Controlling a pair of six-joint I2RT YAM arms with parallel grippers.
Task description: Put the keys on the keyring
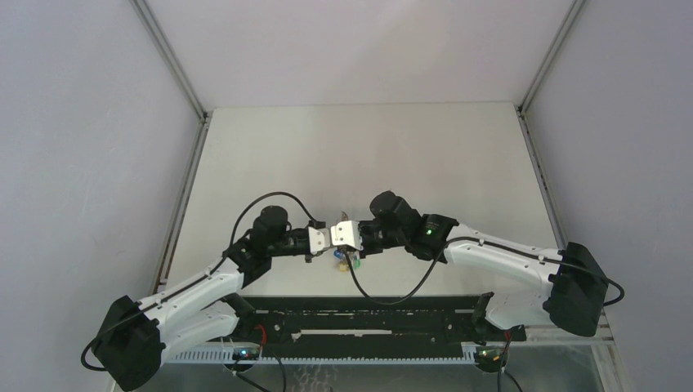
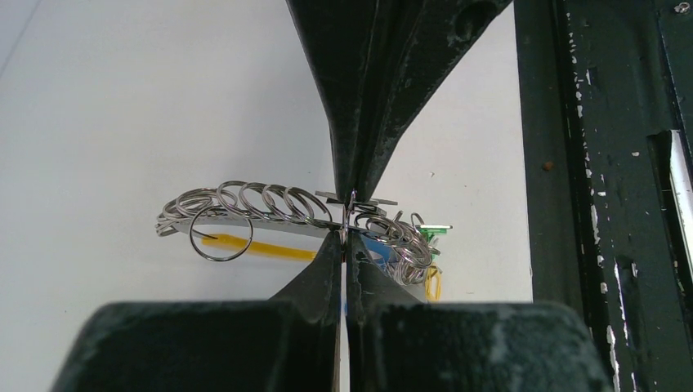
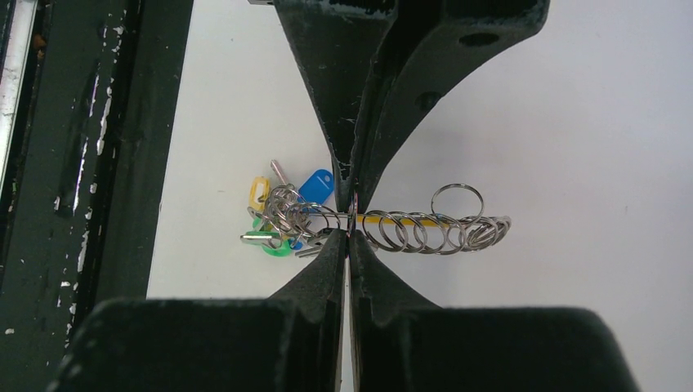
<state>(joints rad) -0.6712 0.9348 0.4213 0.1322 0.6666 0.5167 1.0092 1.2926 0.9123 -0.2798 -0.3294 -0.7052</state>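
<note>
**Ring in both grips, key not yet shown on it**

The left gripper (image 1: 325, 238) and right gripper (image 1: 351, 235) meet tip to tip above the near middle of the table (image 1: 368, 147). Each wrist view shows its own fingers pressed together, with only a thin loop of wire nipped at the tips. That loop seems to belong to the keyring (image 2: 270, 204), so both arms appear to be pinching the same spot from opposite sides.

The keyring stretches sideways behind the fingertips as a row of small rings (image 3: 425, 233) strung along a yellow band (image 2: 261, 247). At its other end, just beside the grip, is the bunch with a blue tag (image 3: 315, 186) and a green tag (image 3: 278, 247). From above, the bunch shows as a speck of colour just below the two grippers.

The loose black-headed key cannot be picked out. A couple of silver blades poke from the bunch, but no black head shows, and nothing lies apart on the table.

By my reading the task is in its threading stage: the ring is gathered and gripped, and the pictures show no key seated on it. Working the key through the coil and letting go is probably what remains.
</note>
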